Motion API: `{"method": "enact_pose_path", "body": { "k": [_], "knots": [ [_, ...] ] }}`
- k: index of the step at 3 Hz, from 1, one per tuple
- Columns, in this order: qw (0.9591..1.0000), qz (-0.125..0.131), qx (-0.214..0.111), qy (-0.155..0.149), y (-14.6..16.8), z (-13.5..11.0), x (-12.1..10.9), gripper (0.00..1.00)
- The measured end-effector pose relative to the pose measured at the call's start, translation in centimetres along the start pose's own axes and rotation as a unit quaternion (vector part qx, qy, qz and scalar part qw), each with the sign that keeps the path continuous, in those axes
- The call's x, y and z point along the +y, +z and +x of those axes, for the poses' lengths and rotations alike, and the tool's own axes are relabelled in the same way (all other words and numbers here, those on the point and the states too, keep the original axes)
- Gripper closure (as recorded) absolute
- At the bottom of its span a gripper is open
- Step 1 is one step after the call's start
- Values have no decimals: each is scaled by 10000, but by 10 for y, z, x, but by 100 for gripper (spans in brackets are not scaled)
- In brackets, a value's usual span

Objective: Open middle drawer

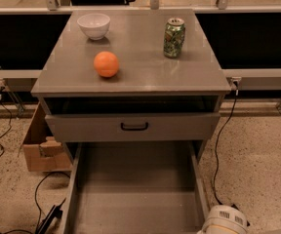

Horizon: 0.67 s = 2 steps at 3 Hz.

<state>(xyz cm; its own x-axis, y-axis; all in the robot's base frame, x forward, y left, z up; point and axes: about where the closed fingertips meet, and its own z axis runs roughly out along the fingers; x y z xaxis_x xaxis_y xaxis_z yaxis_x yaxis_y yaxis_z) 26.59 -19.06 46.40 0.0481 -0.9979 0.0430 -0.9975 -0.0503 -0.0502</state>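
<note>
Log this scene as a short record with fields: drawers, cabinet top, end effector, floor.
middle drawer: pulled far out, bare grey tray showing, its front below the frame
upper drawer: grey front with black bar handle, dark gap above it
cabinet top: white bowl back left, orange in front of it, green can upright at right
end effector: white, at the bottom right edge, just outside the open drawer's right wall
floor: cardboard box left of the cabinet
</note>
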Motion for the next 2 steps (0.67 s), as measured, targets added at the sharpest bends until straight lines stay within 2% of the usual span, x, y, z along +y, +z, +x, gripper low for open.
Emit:
{"method": "enact_pose_path", "body": {
  "k": [1,2],
  "knots": [
    [9998,123,147,-40,-21,-2,3,5],
    [9961,271,657,-519,-71,-14,7,0]
  ]
}}
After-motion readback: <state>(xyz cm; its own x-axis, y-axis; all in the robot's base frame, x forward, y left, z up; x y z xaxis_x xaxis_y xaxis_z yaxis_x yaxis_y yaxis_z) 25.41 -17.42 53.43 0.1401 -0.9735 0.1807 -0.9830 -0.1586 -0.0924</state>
